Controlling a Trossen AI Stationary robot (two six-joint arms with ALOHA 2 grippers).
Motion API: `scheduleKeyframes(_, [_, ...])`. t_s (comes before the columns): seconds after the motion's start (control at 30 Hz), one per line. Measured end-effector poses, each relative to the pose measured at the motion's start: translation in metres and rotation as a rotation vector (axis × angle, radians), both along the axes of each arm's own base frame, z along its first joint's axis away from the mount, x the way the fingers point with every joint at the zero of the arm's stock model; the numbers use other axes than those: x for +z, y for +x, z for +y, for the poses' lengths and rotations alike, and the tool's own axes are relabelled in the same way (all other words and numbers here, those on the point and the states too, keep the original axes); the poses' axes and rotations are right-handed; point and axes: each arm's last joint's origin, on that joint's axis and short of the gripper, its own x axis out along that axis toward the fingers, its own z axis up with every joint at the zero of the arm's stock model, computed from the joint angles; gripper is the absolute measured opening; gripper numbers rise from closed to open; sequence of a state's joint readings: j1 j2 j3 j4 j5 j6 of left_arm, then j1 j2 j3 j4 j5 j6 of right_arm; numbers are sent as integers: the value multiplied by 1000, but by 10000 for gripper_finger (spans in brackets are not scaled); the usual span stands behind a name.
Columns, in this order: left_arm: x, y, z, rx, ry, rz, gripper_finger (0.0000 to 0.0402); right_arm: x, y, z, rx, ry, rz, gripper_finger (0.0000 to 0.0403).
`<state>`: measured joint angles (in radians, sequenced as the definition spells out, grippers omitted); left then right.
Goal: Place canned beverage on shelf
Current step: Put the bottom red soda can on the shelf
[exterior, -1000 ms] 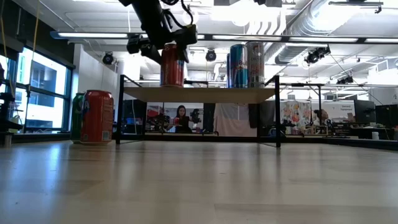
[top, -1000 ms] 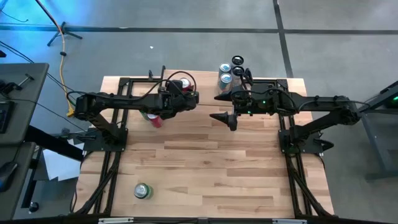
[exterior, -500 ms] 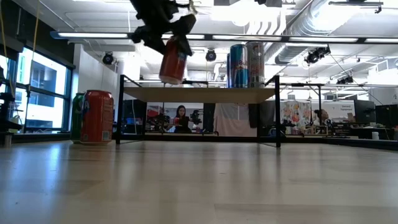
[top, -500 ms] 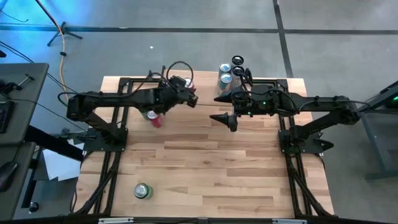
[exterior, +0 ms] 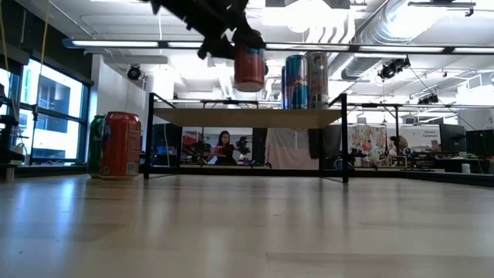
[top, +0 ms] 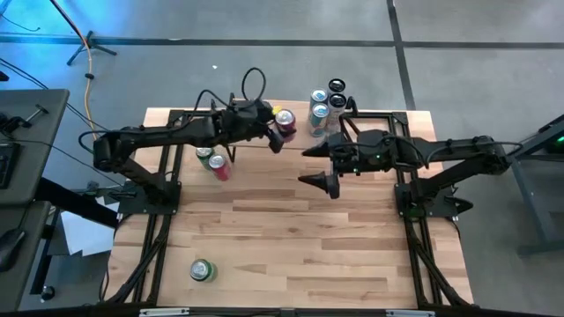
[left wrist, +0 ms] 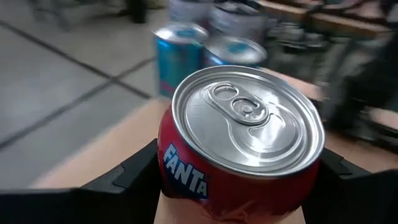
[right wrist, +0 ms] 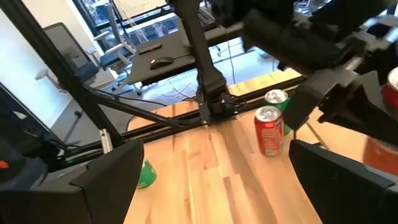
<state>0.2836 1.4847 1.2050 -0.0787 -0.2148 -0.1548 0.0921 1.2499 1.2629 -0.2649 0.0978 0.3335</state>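
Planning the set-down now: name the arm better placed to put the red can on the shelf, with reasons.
Left. The left gripper is shut on the red Fanta can, hanging upright above the shelf beside the blue cans. The right gripper is open, holds nothing, and hovers over the tabletop in front of the shelf.

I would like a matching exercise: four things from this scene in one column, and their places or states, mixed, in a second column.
1. Fanta can
2. Blue cans
3. Right hand
4. Lone green can

a. open, holding nothing
b. standing on the shelf
c. held above the shelf by the left hand
d. near the table's front edge

Pairs: 1-c, 2-b, 3-a, 4-d
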Motion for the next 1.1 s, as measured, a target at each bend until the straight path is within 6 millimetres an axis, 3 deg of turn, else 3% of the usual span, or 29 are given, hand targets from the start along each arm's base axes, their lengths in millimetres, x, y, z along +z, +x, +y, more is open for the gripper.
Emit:
scheduleKeyframes(0.17, [-21,-14,10,-156,-41,-102,242,0,-1,8,20,33,-5,387])
scheduleKeyframes(0.27, [-23,-23,20,-236,-35,-152,242,2,-1,12,34,37,-18,387])
scheduleKeyframes(0.53, [-35,-31,47,-396,9,-96,241,9,0,12,7,40,-97,387])
scheduleKeyframes(0.8, [-40,-32,48,-444,138,-9,245,10,1,11,-44,31,-107,387])
scheduleKeyframes(1.1, [-45,-34,49,-427,168,70,252,10,1,11,-51,29,-108,387])
